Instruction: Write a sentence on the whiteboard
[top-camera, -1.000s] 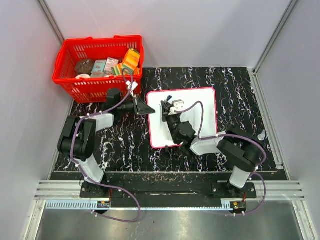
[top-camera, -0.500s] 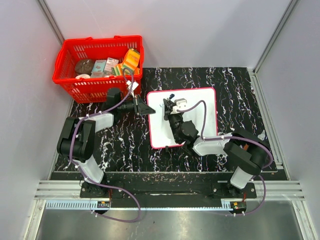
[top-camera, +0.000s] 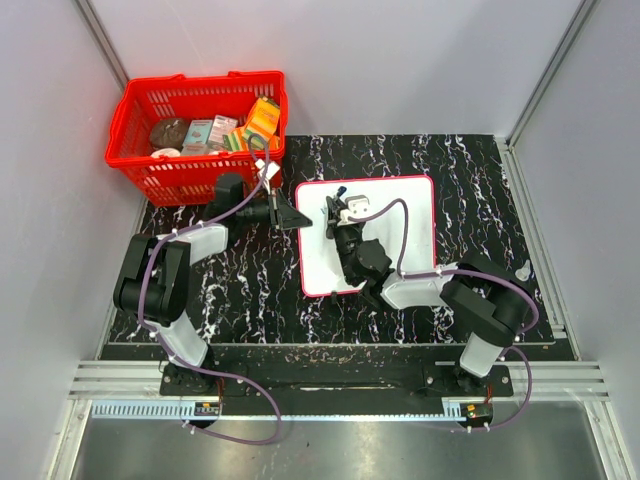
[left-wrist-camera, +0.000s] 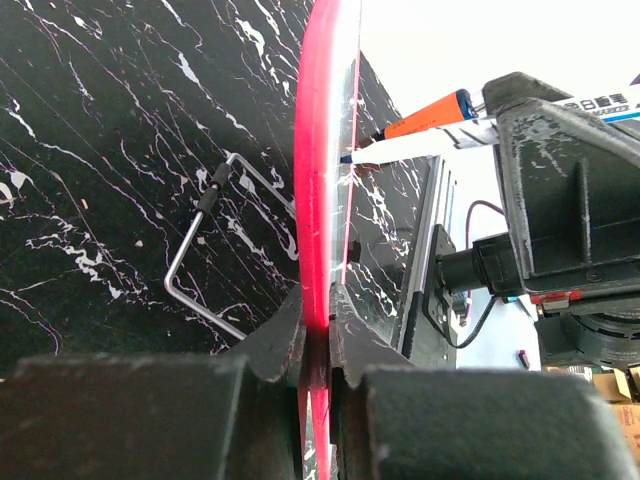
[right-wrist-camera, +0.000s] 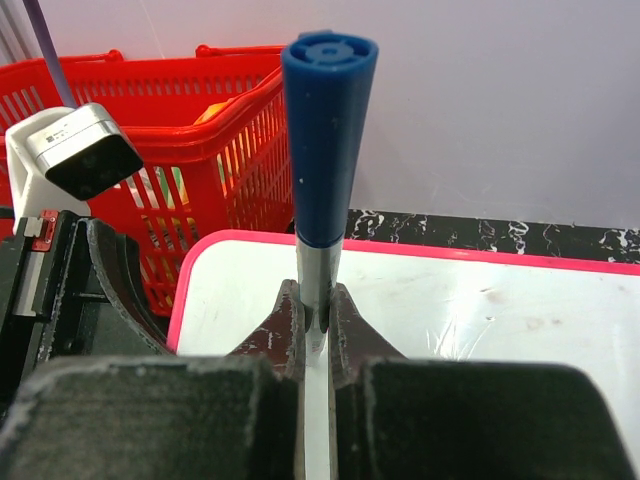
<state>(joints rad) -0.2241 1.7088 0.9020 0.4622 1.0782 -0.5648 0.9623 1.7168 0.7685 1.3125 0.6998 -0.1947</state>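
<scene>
The whiteboard (top-camera: 412, 225), white with a thin red frame, is held raised above the black marbled table. My left gripper (top-camera: 297, 217) is shut on its left rim; in the left wrist view the red edge (left-wrist-camera: 320, 150) runs between the jaws of that gripper (left-wrist-camera: 318, 310). My right gripper (top-camera: 336, 218) stands over the board's upper left part, shut on a marker (right-wrist-camera: 328, 120) with a blue end cap that points up at the camera (right-wrist-camera: 317, 310). The marker's white body (left-wrist-camera: 430, 125) slants down toward the board. No sentence shows; the spot under the tip is hidden.
A red basket (top-camera: 135, 110) with several packaged goods stands at the back left, close behind my left gripper. A bent wire bracket (left-wrist-camera: 200, 250) lies under the board. A small white object (top-camera: 522, 268) sits near the table's right edge. Grey walls enclose the table.
The right arm's elbow swung out to the right and came partly back, and the marker shifted slightly over the board's upper left. The left gripper kept its hold on the rim.
</scene>
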